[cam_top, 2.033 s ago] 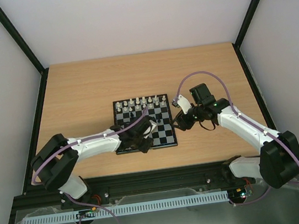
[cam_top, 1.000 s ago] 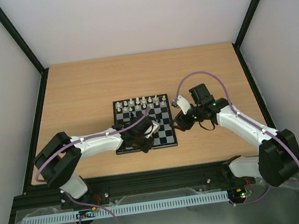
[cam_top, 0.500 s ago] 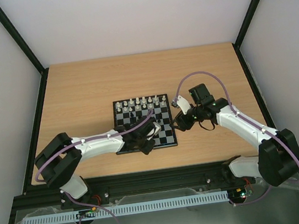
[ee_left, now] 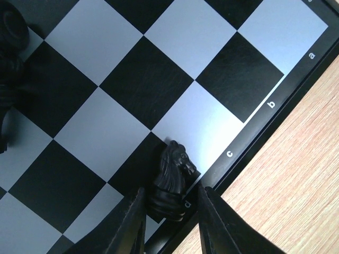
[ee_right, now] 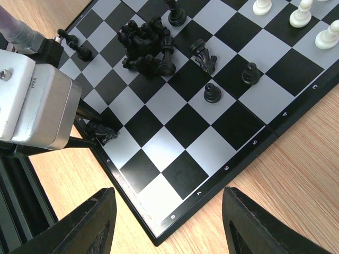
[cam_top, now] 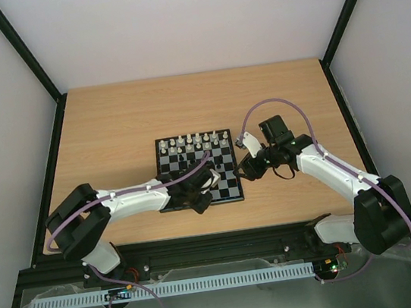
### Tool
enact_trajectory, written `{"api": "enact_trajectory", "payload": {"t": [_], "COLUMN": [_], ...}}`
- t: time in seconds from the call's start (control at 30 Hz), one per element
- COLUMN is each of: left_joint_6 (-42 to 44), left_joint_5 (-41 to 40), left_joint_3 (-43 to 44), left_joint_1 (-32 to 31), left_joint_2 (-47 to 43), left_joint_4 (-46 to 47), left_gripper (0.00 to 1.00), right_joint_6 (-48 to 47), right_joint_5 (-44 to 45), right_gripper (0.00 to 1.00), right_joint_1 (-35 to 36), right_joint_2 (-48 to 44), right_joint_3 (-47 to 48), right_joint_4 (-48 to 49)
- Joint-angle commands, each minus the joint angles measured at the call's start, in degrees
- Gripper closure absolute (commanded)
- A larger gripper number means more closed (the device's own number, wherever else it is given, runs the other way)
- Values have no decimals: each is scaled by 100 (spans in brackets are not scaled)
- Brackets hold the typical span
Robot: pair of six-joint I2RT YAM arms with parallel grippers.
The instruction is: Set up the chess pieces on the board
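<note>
The board point(cam_top: 229, 185) lies mid-table, with white chess pieces point(cam_top: 192, 142) lined up on its far rows. My left gripper point(cam_top: 196, 199) is at the board's near edge, open around a black knight point(ee_left: 170, 182). The knight is tilted, its base toward the wrist, over the border by the letter d. In the right wrist view the knight point(ee_right: 102, 132) shows between the thin fingertips. A heap of black pieces point(ee_right: 145, 47) lies on the board. My right gripper point(ee_right: 177, 227) hangs open and empty above the board's right corner point(cam_top: 247, 165).
Two black pawns point(ee_right: 212, 93) point(ee_right: 250, 73) stand alone and a black piece point(ee_right: 204, 55) lies on its side. White pieces point(ee_right: 302, 16) stand at the top right of the right wrist view. Bare wooden table point(cam_top: 111, 136) surrounds the board, with black frame rails along its sides.
The left arm's elbow has shifted slightly right while its gripper stays at the board's near edge with the knight. The right arm has not moved.
</note>
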Motion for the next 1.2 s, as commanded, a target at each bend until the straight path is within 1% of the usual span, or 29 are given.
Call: {"api": "enact_trajectory", "payload": {"t": [0.0, 0.13, 0.5, 0.57, 0.67, 0.73, 1.03, 1.17], "left_joint_6": [-119, -123, 33, 37, 20, 26, 23, -34], "left_joint_5": [50, 98, 141, 141, 77, 61, 122, 68], "left_joint_3": [-173, -229, -127, -116, -88, -93, -108, -185], "left_joint_1": [-41, -42, -42, -43, -42, -49, -49, -59], "left_joint_2": [-63, -108, 129, 178, 246, 243, 294, 171], "left_joint_4": [-525, -461, -221, -168, -136, -95, -185, -267], "left_gripper": [72, 74, 78, 78, 74, 74, 77, 73], "right_joint_6": [-46, -48, -65, -66, -66, -67, -72, -77], "right_joint_5": [-126, -132, -123, -124, -129, -132, -128, -137], "right_gripper": [43, 43, 43, 43, 43, 43, 43, 43], "right_joint_1": [-18, -17, -18, -18, -18, -18, -18, -18], "right_joint_2": [61, 61, 61, 61, 74, 79, 90, 109], "right_joint_3": [-33, -32, -41, -41, -41, -41, -41, -36], "right_joint_4": [-176, -177, -186, -185, -186, -186, -199, -195]}}
